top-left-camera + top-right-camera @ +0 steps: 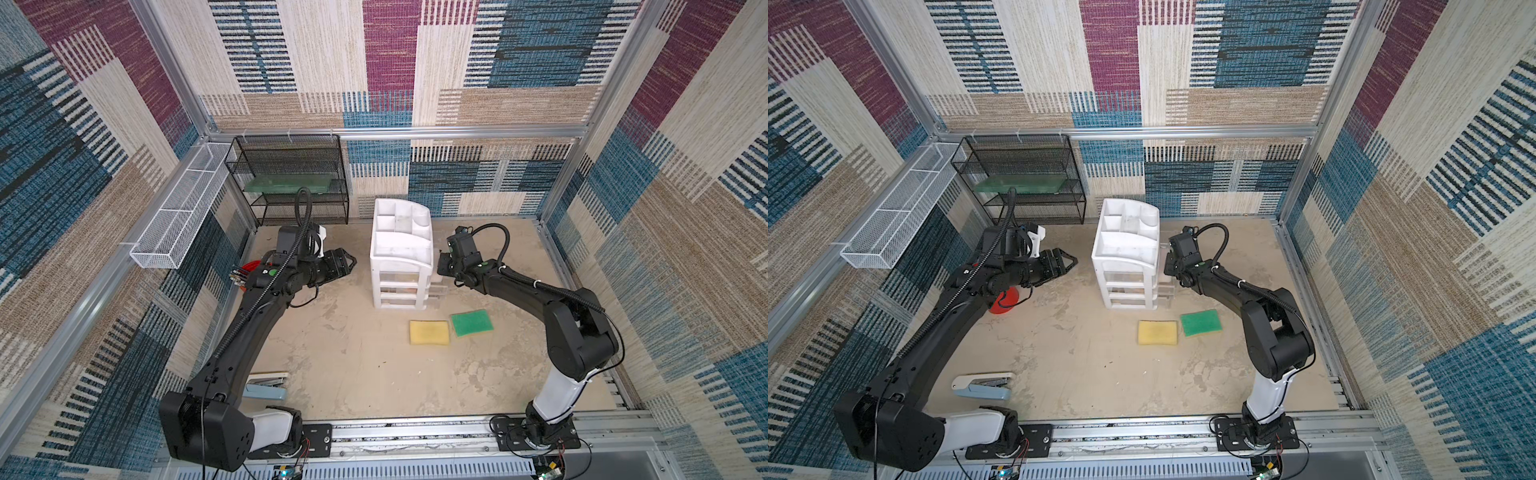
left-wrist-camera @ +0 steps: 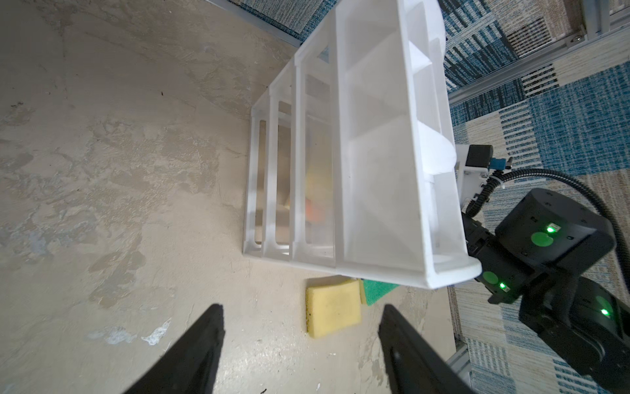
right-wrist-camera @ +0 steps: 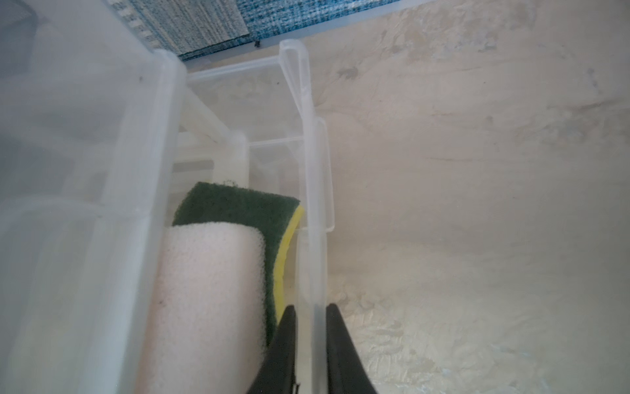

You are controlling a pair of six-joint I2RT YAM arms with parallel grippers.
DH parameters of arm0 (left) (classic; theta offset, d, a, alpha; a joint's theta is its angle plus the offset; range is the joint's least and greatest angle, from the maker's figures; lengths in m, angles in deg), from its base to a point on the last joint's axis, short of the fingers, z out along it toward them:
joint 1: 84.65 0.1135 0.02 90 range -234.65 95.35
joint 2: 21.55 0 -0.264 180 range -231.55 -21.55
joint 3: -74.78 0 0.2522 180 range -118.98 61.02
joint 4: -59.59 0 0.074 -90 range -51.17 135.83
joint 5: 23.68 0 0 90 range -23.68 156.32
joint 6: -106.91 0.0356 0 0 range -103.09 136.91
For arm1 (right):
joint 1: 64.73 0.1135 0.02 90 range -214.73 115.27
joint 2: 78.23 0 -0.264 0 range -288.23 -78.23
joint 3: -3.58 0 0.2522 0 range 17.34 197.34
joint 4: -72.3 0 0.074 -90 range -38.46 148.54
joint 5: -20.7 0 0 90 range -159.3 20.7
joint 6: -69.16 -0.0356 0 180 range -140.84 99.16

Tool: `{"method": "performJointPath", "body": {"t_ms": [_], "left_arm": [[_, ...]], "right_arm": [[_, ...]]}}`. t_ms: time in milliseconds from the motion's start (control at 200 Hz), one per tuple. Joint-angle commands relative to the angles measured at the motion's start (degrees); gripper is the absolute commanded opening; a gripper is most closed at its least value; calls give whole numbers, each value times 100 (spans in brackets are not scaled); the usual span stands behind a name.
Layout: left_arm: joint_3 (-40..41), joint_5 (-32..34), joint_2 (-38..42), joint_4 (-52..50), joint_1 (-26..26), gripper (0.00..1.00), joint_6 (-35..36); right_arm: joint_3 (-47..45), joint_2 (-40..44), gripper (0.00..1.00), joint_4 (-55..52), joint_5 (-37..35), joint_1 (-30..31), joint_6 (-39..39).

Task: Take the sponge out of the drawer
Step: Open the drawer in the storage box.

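Both top views look down over the table [image 1: 332, 353]; both wrist cameras face the drawer [image 2: 375, 153], the right seemingly nearest.

No legible text, seemingly anywhere.

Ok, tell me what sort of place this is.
Probably a robot test cell, not a real room: an aluminium frame lined with carpet panels, a left arm and right arm bolted to a front rail, and a staged drawer chest.

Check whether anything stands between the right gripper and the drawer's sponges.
Nothing visible: the right gripper pinches the clear plastic drawer's front wall, with the green-and-yellow scouring sponge and white foam sponge beside its inner finger.
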Motion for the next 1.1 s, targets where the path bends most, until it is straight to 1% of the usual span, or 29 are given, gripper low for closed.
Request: {"method": "performJointPath", "body": {"t_ms": [0,200,441,631,856,1097], "left_arm": [[-37,-140,14,102,-3,75,174],[-41,-46,60,97,2,75,199],[-51,124,82,67,15,75,248],[-106,366,50,53,61,75,306],[-291,826,-196,-168,143,69,383],[-376,998,-344,-254,146,67,407]], "right_arm": [[219,-121,16,306,166,75,104],[923,-567,15,53,68,396,275],[1441,-979,15,-138,42,724,297],[1476,-1020,15,-203,-24,787,253],[1510,-924,15,-255,-160,776,271],[1406,-768,15,-283,-257,543,325]]}}
